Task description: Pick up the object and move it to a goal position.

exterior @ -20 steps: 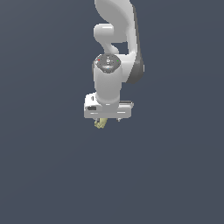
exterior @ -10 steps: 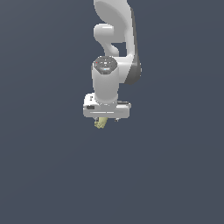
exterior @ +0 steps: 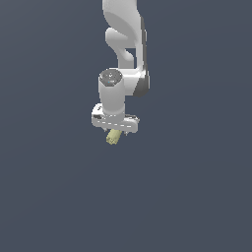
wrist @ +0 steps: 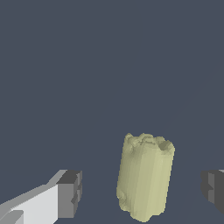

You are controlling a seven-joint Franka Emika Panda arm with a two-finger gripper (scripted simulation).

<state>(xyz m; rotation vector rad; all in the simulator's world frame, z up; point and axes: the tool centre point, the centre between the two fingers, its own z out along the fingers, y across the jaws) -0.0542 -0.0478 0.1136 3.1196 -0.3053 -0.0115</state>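
arm hangs straight down over the dark worktop (exterior: 197,197), wrist vertical, so the gripper (exterior: 116,131) sits right above the object (exterior: 113,137). prob a top-down approach: coming from above puts one finger on each side of the piece w/o knocking it.

jaws are spread apart, not gripping anything. in the wrist view the gripper (wrist: 142,189) brackets the object (wrist: 145,177): one dark pad (wrist: 70,193) on one side, the other pad (wrist: 213,190) on the far side, clear gaps both ways (gap looks wider on the side of the pad with the white finger body). so the object is between the fingers but touching neither. grasp not yet made, i'd say.

in the exterior view the object pokes out just under the white gripper bar, toward the exterior view's left of the bar's middle. whether it rests on the worktop or is off it i can't tell: no shadow or contact line to go by.

object is a stubby pale yellow-olive lump, roughly cylindrical, one end ragged. its long axis runs crosswise to the line between the pads, w/ a slight tilt. that suits the grip: closing should pinch it across the narrow width, not end to end. ragged end points to the top of the frame in the wrist view.
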